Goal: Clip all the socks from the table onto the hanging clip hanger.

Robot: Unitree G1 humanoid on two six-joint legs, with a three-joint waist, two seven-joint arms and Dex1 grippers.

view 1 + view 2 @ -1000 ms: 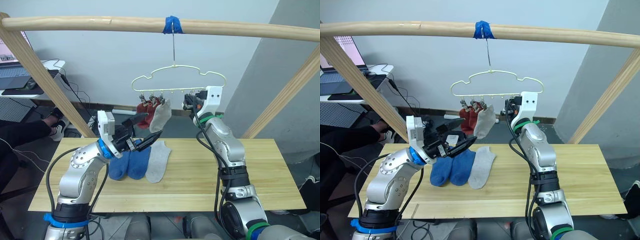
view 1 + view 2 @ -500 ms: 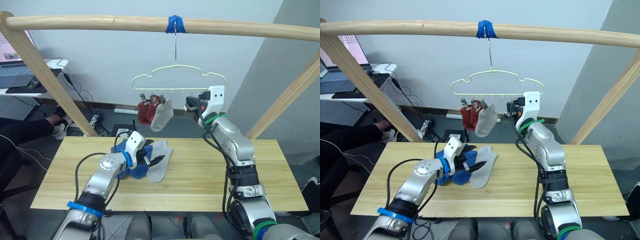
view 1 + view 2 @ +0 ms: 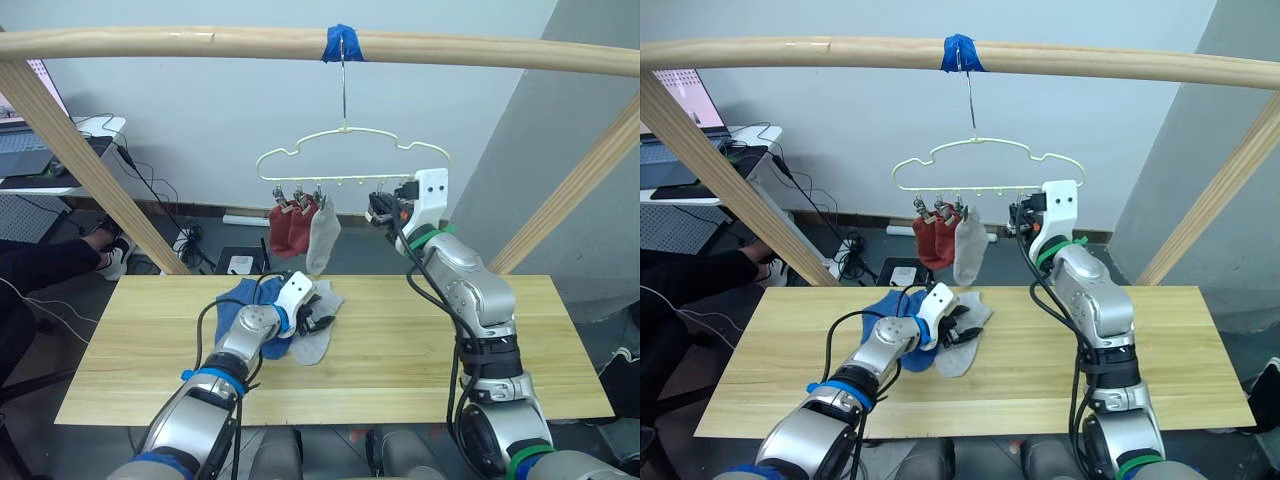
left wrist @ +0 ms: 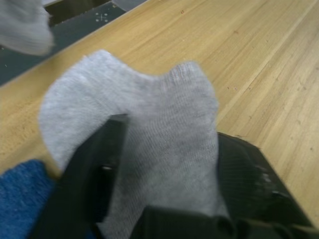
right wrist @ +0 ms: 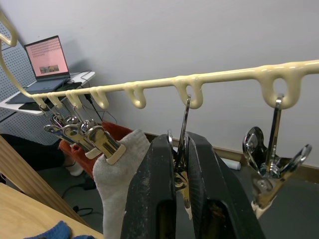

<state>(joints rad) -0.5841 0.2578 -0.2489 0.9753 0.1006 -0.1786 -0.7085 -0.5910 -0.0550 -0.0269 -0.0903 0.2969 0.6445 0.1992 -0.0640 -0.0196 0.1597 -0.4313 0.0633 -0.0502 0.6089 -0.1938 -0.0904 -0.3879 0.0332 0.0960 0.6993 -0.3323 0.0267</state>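
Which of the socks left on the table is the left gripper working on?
The light grey sock, rightmost of those on the table. The left gripper has its fingers astride it, while the two blue socks lie beside it.

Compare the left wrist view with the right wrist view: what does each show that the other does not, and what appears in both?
Left wrist view alone: the left gripper, fingers spread around a grey sock lying on the table.

Right wrist view alone: the right gripper shut on a metal clip of the clip hanger, two rust red socks, and a laptop behind.

Both: the hanging grey sock and a blue sock.
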